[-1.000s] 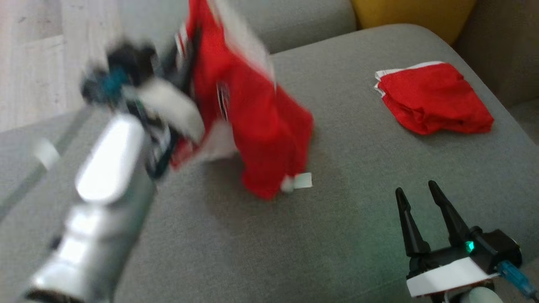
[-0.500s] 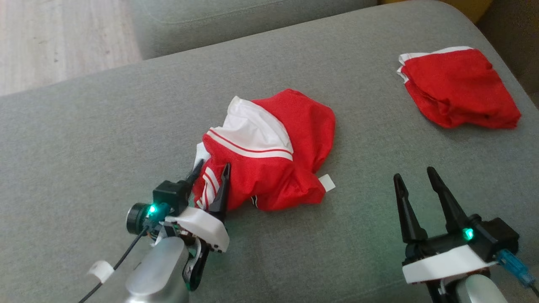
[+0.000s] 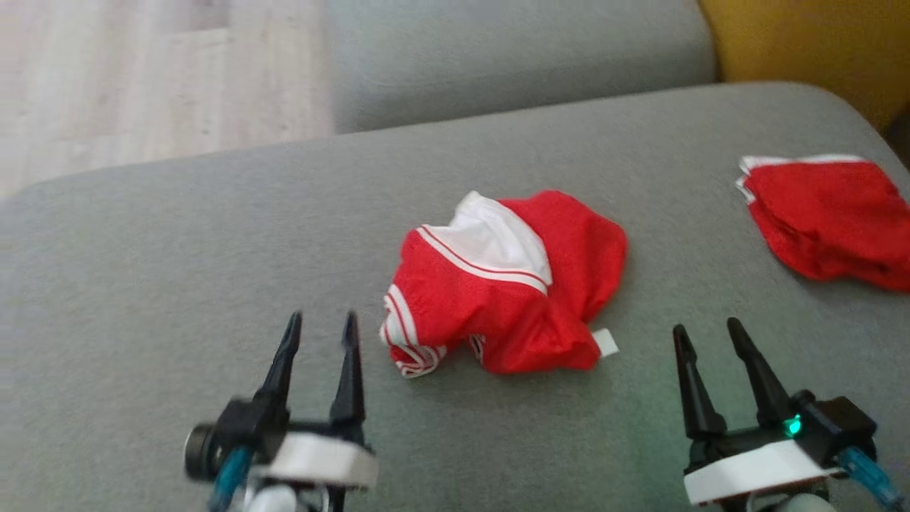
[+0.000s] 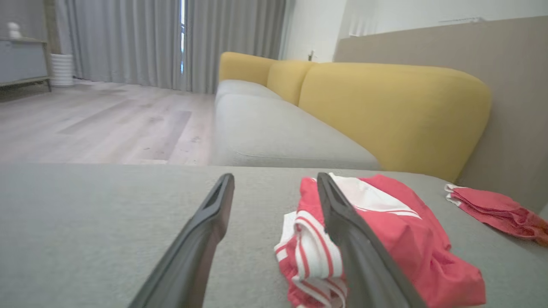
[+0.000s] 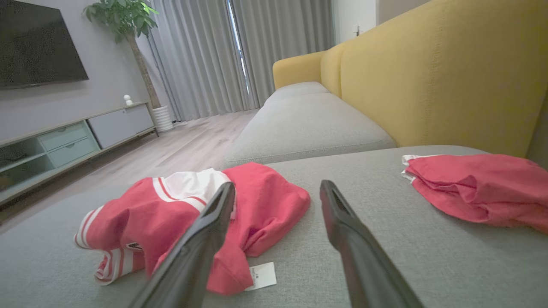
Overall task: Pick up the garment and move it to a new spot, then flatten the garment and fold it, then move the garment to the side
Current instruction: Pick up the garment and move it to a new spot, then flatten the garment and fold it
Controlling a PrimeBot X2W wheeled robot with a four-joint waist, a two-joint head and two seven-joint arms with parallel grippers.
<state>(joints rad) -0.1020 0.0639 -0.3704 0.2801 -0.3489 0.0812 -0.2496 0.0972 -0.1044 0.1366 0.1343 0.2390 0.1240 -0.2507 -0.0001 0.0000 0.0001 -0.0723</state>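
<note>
On grey sofa cushion (image 3: 178,270), mid-frame, red-and-white garment (image 3: 501,284) lies crumpled, touching neither left hand (image 3: 321,320) at 7 o'clock nor right hand (image 3: 705,328) at 5 o'clock, both spread apart, empty; judged light, limp, so pinch striped hem (image 3: 399,334) at its 8 o'clock.

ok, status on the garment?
Left gripper and right gripper: jaws open, empty. Garment crumpled on grey cushion, unheld, not yet flattened. Second red garment far right, nothing in the way.
</note>
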